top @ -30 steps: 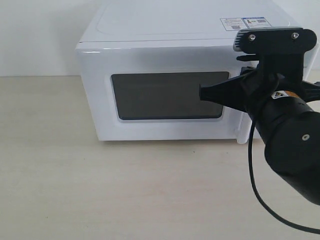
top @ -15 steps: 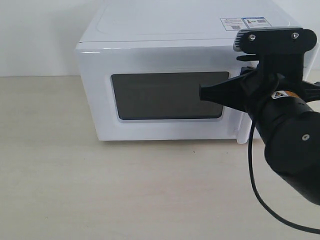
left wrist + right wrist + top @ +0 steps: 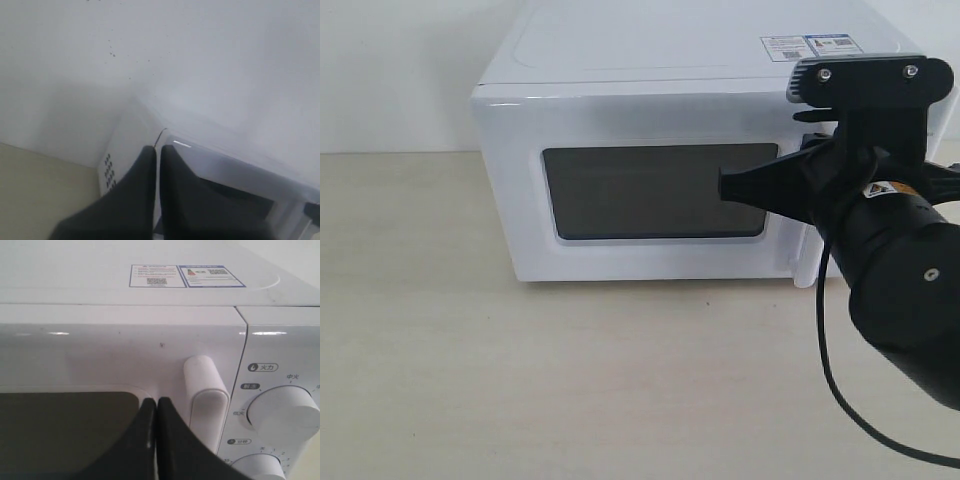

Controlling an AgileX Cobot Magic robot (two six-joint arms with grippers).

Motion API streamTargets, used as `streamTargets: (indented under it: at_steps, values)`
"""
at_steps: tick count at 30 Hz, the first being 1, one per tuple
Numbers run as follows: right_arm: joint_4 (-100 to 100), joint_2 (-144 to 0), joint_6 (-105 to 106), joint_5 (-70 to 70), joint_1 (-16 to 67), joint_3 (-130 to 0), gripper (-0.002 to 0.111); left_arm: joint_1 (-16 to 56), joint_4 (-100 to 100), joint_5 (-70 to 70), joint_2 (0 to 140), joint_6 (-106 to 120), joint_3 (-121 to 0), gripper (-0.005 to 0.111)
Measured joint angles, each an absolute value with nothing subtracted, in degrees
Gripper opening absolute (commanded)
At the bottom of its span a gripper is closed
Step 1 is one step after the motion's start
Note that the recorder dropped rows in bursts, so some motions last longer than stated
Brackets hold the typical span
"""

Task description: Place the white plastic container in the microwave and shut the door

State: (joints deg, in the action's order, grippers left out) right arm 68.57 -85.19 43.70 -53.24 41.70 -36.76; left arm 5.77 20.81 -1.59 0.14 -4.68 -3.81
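The white microwave (image 3: pixel 650 100) stands at the back of the table with its door (image 3: pixel 650 190) flush shut. My right gripper (image 3: pixel 725 186) is shut and empty. Its tips (image 3: pixel 157 401) sit against or just before the door's face, between the dark window and the vertical bar handle (image 3: pixel 205 405). My left gripper (image 3: pixel 157 148) is shut on nothing and points at the microwave's upper corner (image 3: pixel 125 150) beside its vented side. It does not show in the exterior view. The white plastic container is out of view.
Two round dials (image 3: pixel 282 412) sit right of the handle. A sticker (image 3: pixel 812 46) lies on the microwave's top. The beige table (image 3: pixel 570 380) stretches in front of the microwave. A black cable (image 3: pixel 830 370) hangs from the right arm. A white wall stands behind.
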Motion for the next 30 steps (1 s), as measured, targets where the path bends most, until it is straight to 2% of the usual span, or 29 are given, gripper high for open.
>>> streamTargets:
  at_steps: [4, 13, 30]
  values:
    - [68.6, -85.2, 43.7, -53.2, 41.7, -36.8, 0.0, 3.8, 20.8, -5.4, 0.1, 0.3, -0.3, 0.004]
    - [68.6, -85.2, 43.7, -53.2, 41.7, -36.8, 0.0, 0.7, 17.4, -2.7, 0.1, 12.8, -0.3, 0.004]
    - [68.6, -85.2, 43.7, -53.2, 41.7, -36.8, 0.0, 0.1, 17.2, 15.1, 0.1, 20.4, -0.2, 0.004]
